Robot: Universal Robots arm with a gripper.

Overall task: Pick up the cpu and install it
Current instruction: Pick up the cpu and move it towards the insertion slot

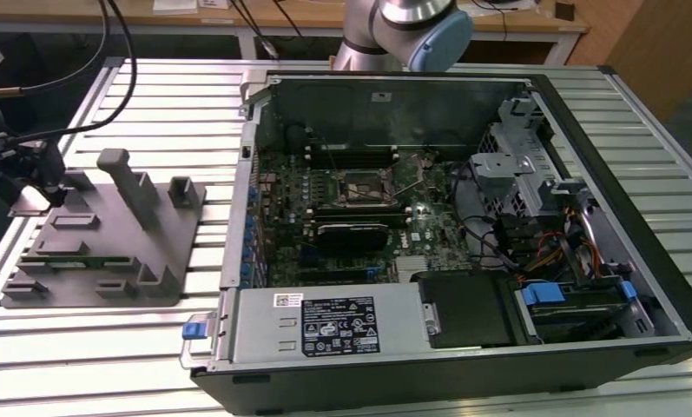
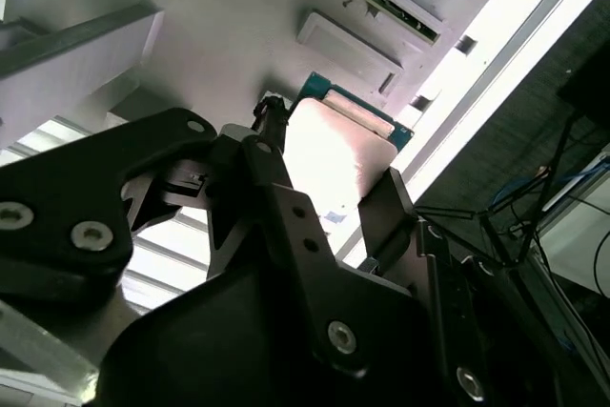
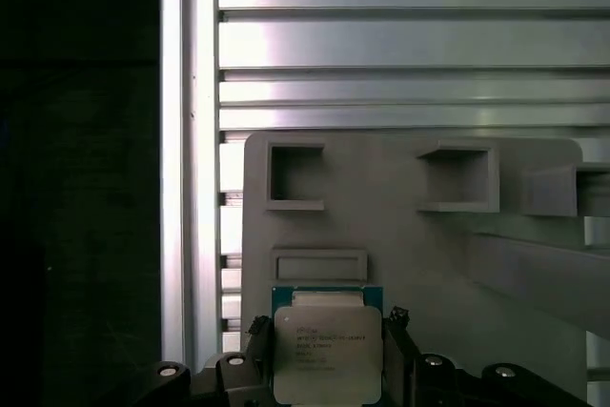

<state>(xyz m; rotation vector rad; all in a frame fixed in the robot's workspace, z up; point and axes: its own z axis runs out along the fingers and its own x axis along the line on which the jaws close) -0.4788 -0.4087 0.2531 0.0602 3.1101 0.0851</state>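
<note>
Gripper [image 3: 327,323] fingers pinch, as I judge it, two opposite edges of the cpu [image 3: 327,359]. This keeps it flat, metal face up, over the grey tray [image 3: 410,254] at the exterior view's left. Toward that view's right, the open computer case [image 1: 380,104] lies with its socket [image 1: 363,187] bare. Both sit on a ribbed metal bench [image 1: 148,95], with a wooden desk [image 1: 531,22] far behind.

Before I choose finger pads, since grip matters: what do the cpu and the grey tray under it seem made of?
The cpu: matte silvery top, likely metal by its dull sheen, on a thin green rim that looks like circuit board. The grey tray: probably matte plastic, evenly grey with moulded pockets; the look leaves that open.
</note>
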